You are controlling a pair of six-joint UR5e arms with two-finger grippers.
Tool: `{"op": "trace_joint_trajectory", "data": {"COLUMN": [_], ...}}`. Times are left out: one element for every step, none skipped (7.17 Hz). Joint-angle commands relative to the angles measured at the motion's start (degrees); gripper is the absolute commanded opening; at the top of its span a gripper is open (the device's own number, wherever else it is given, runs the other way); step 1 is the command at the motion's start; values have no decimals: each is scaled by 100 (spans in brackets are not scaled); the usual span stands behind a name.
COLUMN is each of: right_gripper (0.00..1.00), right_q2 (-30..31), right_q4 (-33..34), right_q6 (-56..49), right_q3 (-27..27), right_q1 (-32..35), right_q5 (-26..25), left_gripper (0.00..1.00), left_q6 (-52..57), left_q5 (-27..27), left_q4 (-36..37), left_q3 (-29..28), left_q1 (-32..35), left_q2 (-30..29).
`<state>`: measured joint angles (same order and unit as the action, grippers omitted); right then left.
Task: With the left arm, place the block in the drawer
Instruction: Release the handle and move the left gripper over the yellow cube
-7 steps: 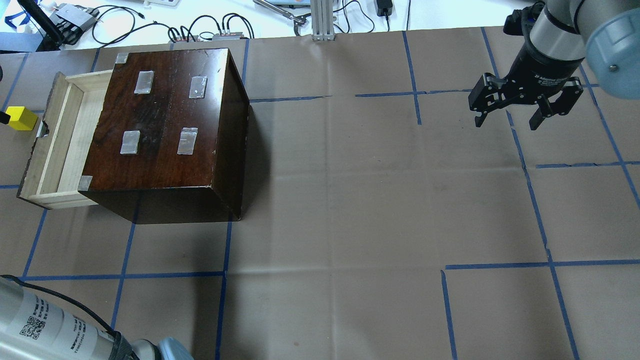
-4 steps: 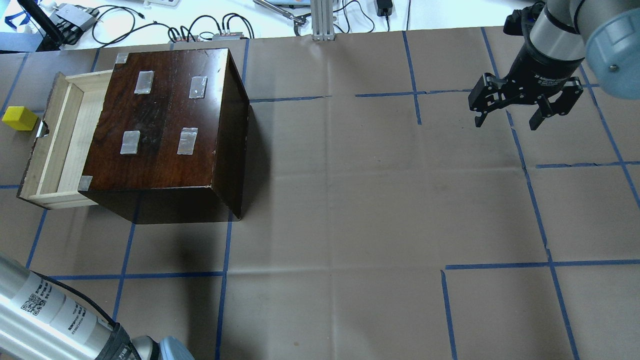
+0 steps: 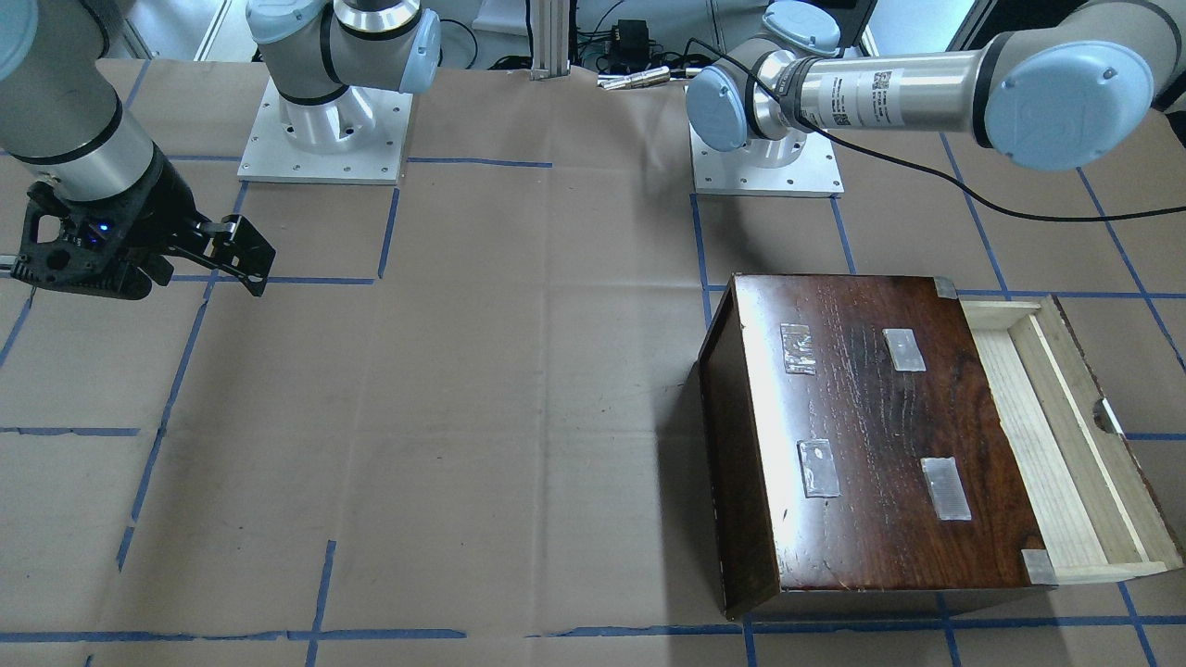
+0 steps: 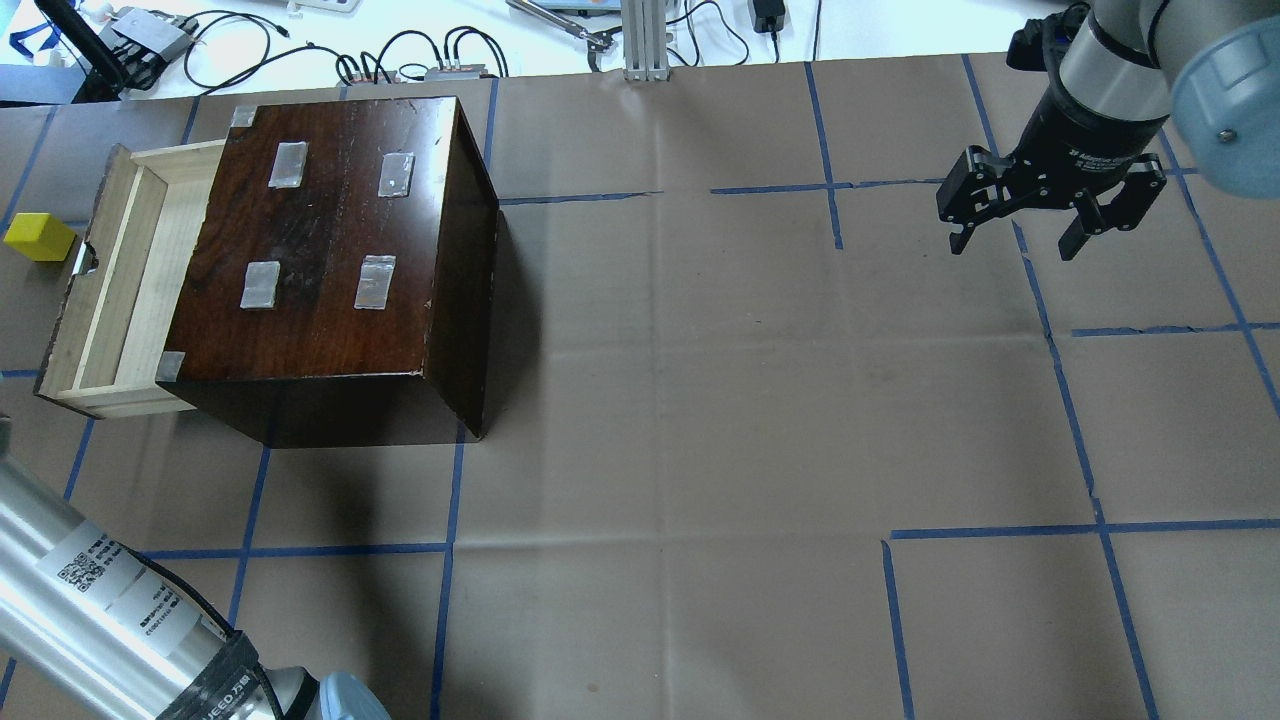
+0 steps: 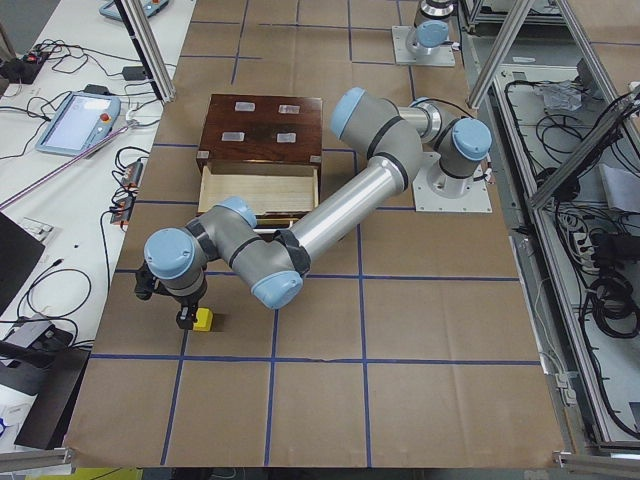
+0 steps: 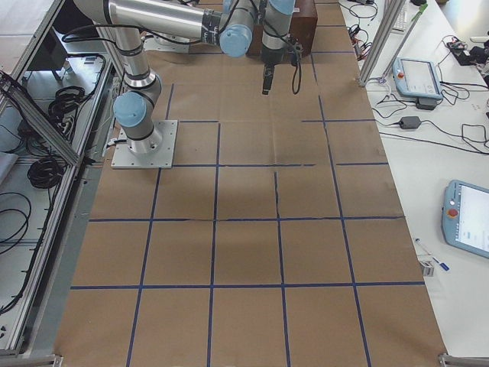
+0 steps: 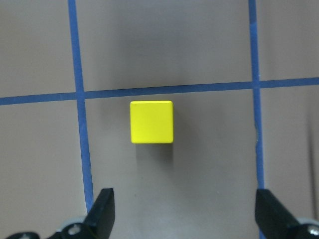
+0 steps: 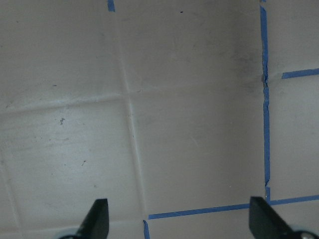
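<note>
Our left pincer (image 7: 185,211) hangs wide open over the block (image 7: 151,122), which lies on the counter (image 7: 209,59) just outside the front of the open drawer (image 4: 150,260). We should centre over it, square to its faces, then descend and close.

I count one yellow block (image 4: 38,237), one cabinet (image 4: 330,250) holding one drawer (image 4: 140,265), and six tape patches (image 4: 288,164) on the cabinet's top; I have two arms, left arm (image 4: 90,610) and right arm (image 4: 1110,70), with one left gripper (image 7: 187,214) and one right gripper (image 4: 1012,245)
</note>
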<state>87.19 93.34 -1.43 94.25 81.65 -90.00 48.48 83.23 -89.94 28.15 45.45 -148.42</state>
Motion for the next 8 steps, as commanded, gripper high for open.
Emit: {"op": "trace_joint_trajectory", "data": {"right_gripper": [100, 100, 100, 100, 100, 100, 100, 100], "right_q2": [0, 0, 0, 0, 0, 0, 0, 0], "right_q4": [0, 0, 0, 0, 0, 0, 0, 0], "right_q6": [3, 3, 3, 3, 3, 3, 3, 3], "right_q3": [6, -3, -3, 6, 6, 6, -3, -3], "right_q1": [0, 0, 0, 0, 0, 0, 0, 0], "right_q5": [0, 0, 0, 0, 0, 0, 0, 0], "left_gripper": [98, 98, 98, 98, 98, 98, 98, 98], "left_q6": [39, 39, 30, 30, 13, 4, 4, -5], "left_q5": [-9, 0, 9, 17, 35, 18, 26, 26], "left_q4": [-278, -288, -288, -296, -296, -296, -296, -288], "left_q3": [-930, -1082, -1101, -1083, -1075, -1092, -1092, -1092], "left_q1": [25, 60, 60, 60, 78, 87, 87, 87], "left_q2": [-685, -941, -1048, -1066, -1145, -1285, -1329, -1391]}}
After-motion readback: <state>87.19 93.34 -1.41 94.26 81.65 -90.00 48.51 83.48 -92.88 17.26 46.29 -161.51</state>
